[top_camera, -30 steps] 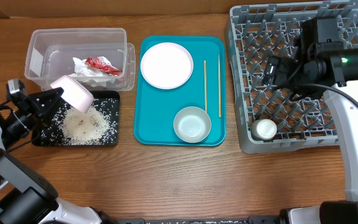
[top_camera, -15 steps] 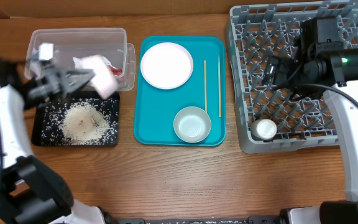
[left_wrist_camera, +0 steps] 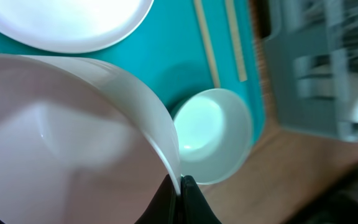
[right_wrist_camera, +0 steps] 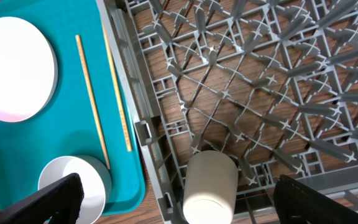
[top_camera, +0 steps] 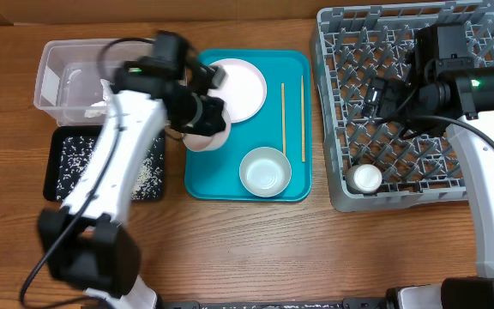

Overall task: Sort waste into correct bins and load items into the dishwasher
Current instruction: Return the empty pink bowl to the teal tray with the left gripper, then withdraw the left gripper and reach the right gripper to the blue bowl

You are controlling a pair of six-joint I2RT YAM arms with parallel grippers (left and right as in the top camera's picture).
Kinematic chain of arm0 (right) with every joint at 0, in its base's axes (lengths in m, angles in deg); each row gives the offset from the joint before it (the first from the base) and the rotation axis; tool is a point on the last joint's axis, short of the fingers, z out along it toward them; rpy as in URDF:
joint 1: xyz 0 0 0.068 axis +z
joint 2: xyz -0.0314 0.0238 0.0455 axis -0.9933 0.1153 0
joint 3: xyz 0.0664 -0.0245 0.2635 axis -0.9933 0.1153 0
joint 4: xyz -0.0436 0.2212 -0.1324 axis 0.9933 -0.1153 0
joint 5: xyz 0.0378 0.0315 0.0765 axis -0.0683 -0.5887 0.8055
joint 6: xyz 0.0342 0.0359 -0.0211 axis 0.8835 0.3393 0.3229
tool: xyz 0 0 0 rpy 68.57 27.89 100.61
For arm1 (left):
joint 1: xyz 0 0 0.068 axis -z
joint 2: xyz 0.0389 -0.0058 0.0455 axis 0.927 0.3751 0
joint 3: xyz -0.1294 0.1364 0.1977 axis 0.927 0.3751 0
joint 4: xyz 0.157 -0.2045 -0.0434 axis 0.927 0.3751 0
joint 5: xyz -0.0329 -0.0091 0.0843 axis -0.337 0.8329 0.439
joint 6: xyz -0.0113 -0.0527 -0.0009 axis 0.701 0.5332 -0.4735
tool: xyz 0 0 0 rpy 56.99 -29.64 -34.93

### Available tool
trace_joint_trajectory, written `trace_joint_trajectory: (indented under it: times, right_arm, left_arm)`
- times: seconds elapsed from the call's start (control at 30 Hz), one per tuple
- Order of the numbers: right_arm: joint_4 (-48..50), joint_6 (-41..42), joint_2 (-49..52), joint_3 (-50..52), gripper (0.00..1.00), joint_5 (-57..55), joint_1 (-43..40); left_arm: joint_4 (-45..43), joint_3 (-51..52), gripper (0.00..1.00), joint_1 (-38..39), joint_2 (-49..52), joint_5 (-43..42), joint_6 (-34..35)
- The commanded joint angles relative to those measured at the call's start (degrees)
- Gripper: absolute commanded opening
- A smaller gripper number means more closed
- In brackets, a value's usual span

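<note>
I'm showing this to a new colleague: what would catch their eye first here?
The left gripper pinches the rim of a white bowl over the left edge of the teal tray. On the right sits a big grey rack with a cup in its near corner, and rice lies scattered in the black tray at left.

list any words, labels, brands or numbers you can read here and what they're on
No text can be read in any view.
Pale sticker on the clear tub: too small to read, if it is printed at all.
Teal tray, grey rack, plate, and white bowl in the left claw: no marks visible.
</note>
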Motion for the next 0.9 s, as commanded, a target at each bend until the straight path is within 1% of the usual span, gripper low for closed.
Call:
trace_joint_trajectory:
  times: [0.0,0.2,0.33,0.4,0.6,0.63,0.77,0.8,0.87]
  right_arm:
    - [0.2,-0.2,-0.5,-1.1,1.0,-0.3,0.2]
    - [0.2,-0.2,-0.5,-1.1,1.0,-0.3,0.2]
    - [0.4,-0.2,-0.5,-1.1,1.0,-0.3,0.2]
    - [0.6,-0.2,-0.5,-1.1,1.0,-0.3,0.2]
    - [1.1,-0.2,-0.5,-1.1,1.0,-0.3,0.2]
    - [1.2,-0.2,-0.5,-1.1,1.0,-0.3,0.2]
    - [1.6,-0.2,-0.5,-1.1,1.0,0.4,0.2]
    - [1.8,-0.2,-0.5,-1.1,1.0,1.5,0.2]
    - [1.9,-0.2,-0.5,-1.1,1.0,3.7,0.2]
  left_arm:
    - [-0.7,-0.7,0.04,3.4,5.1,13.2,3.5]
    - [-2.3,-0.7,0.04,5.2,11.3,12.4,5.3]
    - [-2.1,-0.7,0.04,5.4,13.7,7.8,5.5]
    - [-2.2,-0.7,0.04,5.6,14.2,6.6,5.5]
    - [-2.5,-0.7,0.05,6.6,14.3,6.6,5.5]
    - [-2.5,-0.7,0.07,6.7,14.3,6.6,5.5]
    - [-2.4,-0.7,0.27,7.1,14.3,6.6,5.5]
    - [-2.4,-0.7,0.29,7.1,14.3,6.6,5.5]
    - [-2.4,-0.7,0.38,7.1,14.3,6.6,5.5]
